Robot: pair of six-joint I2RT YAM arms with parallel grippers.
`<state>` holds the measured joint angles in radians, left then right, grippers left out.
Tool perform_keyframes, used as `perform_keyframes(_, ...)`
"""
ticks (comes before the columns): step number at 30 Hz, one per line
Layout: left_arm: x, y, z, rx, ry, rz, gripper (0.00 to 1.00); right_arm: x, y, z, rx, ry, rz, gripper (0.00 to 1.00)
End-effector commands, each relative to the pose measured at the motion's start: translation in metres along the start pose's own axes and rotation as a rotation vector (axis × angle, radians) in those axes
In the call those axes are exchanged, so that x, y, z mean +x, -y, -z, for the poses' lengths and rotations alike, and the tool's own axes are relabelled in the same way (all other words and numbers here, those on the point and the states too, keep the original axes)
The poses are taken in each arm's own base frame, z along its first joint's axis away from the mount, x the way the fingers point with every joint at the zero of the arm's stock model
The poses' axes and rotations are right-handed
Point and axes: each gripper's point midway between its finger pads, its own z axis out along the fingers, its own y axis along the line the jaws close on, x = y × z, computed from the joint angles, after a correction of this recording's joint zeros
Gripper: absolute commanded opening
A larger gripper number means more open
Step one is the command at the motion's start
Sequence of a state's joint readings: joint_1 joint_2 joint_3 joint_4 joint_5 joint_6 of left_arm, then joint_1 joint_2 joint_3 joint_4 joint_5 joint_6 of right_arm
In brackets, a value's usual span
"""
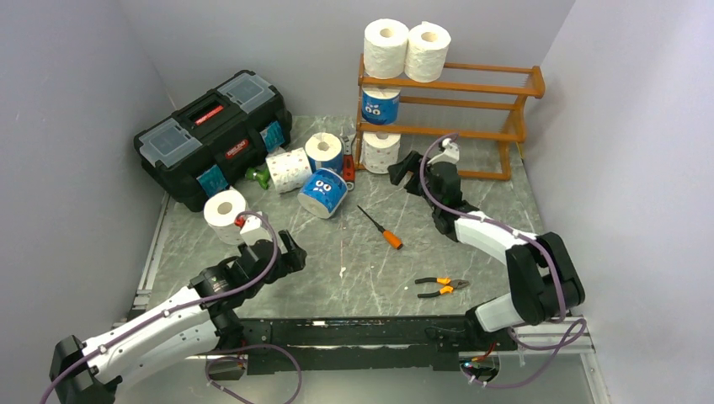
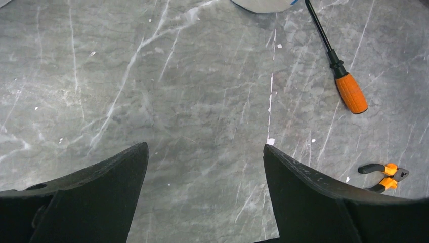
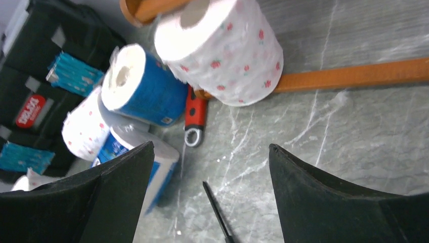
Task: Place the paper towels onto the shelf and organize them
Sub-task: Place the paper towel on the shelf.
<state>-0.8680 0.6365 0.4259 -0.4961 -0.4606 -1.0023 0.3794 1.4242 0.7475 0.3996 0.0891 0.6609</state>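
The orange-brown shelf stands at the back right. Two white paper towels sit on its top tier, a blue one on the middle tier, and a white one at the bottom left. Several more lie on the table: white, blue, blue with eyes, white. My right gripper is open and holds nothing, just right of the bottom roll. My left gripper hangs open over bare table.
A black toolbox stands at the back left. An orange-handled screwdriver and pliers lie mid-table. A red tool lies by the shelf's bottom rail. Grey walls close in on both sides.
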Motion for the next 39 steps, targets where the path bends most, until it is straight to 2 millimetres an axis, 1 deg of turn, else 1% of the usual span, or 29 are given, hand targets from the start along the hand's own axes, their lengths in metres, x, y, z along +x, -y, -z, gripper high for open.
perform_keyframes(1, -0.005, 0.019, -0.003, 0.078, 0.015, -0.012, 0.90, 0.006, -0.022, -0.005, -0.195, 0.060, 0.040, 0.85)
perform_keyframes(3, -0.005, 0.022, -0.003, 0.097, 0.017, -0.021, 0.90, 0.011, -0.025, -0.006, -0.238, 0.062, 0.044, 0.84)
perform_keyframes(6, -0.004, 0.020, -0.003, 0.111, 0.025, -0.018, 0.91, 0.012, -0.023, -0.006, -0.253, 0.080, 0.114, 0.82)
perform_keyframes(8, -0.004, 0.019, -0.002, 0.123, 0.037, -0.008, 0.92, 0.011, -0.017, -0.008, -0.235, 0.105, 0.143, 0.81)
perform_keyframes(13, -0.005, 0.015, 0.000, 0.117, 0.048, 0.008, 0.95, 0.018, -0.001, -0.019, -0.183, 0.116, 0.194, 0.78)
perform_keyframes(16, -0.005, 0.014, -0.001, 0.099, 0.042, 0.008, 0.96, 0.023, 0.001, -0.026, -0.190, 0.125, 0.229, 0.74)
perform_keyframes(17, -0.005, 0.014, -0.001, 0.093, 0.041, 0.008, 0.96, 0.022, 0.004, -0.030, -0.170, 0.133, 0.240, 0.73)
perform_keyframes(19, -0.006, 0.013, -0.002, 0.075, 0.037, 0.002, 0.96, 0.022, 0.002, -0.037, -0.165, 0.144, 0.278, 0.72)
perform_keyframes(23, -0.007, 0.012, -0.002, 0.059, 0.038, -0.007, 0.96, 0.021, 0.001, -0.049, -0.150, 0.174, 0.350, 0.71)
perform_keyframes(30, -0.010, 0.008, -0.002, 0.033, 0.050, -0.008, 0.98, 0.022, 0.003, -0.067, -0.129, 0.182, 0.362, 0.70)
perform_keyframes(39, -0.013, 0.006, -0.003, 0.012, 0.057, -0.008, 0.99, 0.023, 0.005, -0.087, -0.104, 0.186, 0.322, 0.67)
